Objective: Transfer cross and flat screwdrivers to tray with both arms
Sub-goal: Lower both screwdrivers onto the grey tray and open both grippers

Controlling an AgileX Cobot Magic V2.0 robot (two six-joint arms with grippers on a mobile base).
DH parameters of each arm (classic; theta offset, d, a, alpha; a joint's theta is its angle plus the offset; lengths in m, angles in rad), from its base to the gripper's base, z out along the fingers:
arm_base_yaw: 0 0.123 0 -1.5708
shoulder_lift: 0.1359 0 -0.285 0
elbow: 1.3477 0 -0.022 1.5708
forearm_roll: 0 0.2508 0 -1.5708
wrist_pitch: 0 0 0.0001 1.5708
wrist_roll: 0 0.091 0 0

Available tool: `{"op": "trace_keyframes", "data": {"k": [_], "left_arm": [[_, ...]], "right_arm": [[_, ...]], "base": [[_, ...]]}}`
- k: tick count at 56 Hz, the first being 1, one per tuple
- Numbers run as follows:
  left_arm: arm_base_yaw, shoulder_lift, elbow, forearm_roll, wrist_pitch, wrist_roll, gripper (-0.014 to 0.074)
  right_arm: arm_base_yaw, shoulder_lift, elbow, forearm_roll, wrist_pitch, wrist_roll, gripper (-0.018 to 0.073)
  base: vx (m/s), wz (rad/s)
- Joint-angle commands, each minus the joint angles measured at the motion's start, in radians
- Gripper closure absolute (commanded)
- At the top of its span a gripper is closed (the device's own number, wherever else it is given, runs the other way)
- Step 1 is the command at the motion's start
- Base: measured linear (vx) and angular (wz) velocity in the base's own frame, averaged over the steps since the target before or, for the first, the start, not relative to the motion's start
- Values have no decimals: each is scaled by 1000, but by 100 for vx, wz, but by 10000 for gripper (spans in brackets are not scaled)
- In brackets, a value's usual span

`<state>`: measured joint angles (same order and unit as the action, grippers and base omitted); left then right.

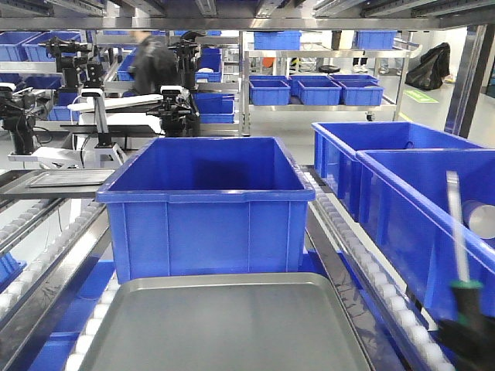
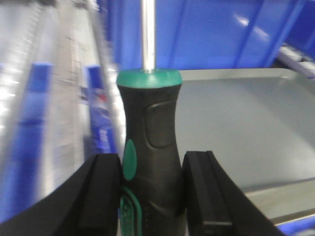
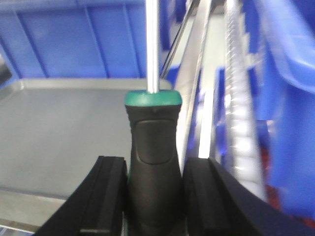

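My left gripper (image 2: 152, 191) is shut on a screwdriver (image 2: 150, 142) with a black and green handle, its steel shaft pointing away from the wrist. The grey metal tray (image 2: 241, 123) lies just right of it. My right gripper (image 3: 153, 191) is shut on a matching screwdriver (image 3: 153, 137), with the tray (image 3: 59, 128) to its left. In the front view the right gripper (image 1: 468, 332) sits at the bottom right, its screwdriver (image 1: 458, 232) standing upright beside the tray (image 1: 224, 325). Both tips are out of view, so I cannot tell cross from flat. The left gripper is outside the front view.
A large blue bin (image 1: 205, 201) stands right behind the tray. Two more blue bins (image 1: 418, 193) line the right side. Roller rails (image 1: 363, 255) run along both sides of the tray. A person (image 1: 155, 62) and other robot arms are at the back left.
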<state>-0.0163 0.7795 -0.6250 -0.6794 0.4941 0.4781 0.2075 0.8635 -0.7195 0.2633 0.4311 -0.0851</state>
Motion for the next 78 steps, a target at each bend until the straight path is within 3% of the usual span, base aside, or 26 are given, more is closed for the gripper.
{"op": "trace_keyframes", "data": {"k": [1,7,12,17,24,32,44,53,67,73,78], "left_arm": [[-14,105,-81,-261,-84,154,594],[-63,260,-150,-486,-52,337,594],[-115,409,-202,-619,-40,391,594],[-163,546,-255,-683,-12,391,594],[-215,712,-340,-689,81,381,594],[-244,809,-393,-687,130,312,594],[-244,825,-399,-677,153,346,552],[-244,824,-399,-680,178,361,421],[-244,824,-399,-680,186,362,107],[-244,818,-399,-680,184,365,25],[-243,799,-401,-675,169,380,1]], "right_arm": [[0,118,-113,121,-58,-94,567],[43,277,-207,295,-30,-225,567],[132,418,-290,381,-42,-258,567],[177,542,-364,417,-36,-224,567],[195,657,-440,434,-22,-204,567],[195,732,-467,468,-23,-202,567],[195,766,-467,456,-23,-225,504],[195,764,-467,456,-27,-233,330],[195,764,-467,457,-30,-233,3],[195,764,-467,456,-25,-238,-62],[195,753,-468,453,-11,-276,-64]], "base": [[0,0],[0,0],[0,0],[0,0],[0,0],[0,0],[0,0],[0,0],[0,0],[0,0],[0,0]]}}
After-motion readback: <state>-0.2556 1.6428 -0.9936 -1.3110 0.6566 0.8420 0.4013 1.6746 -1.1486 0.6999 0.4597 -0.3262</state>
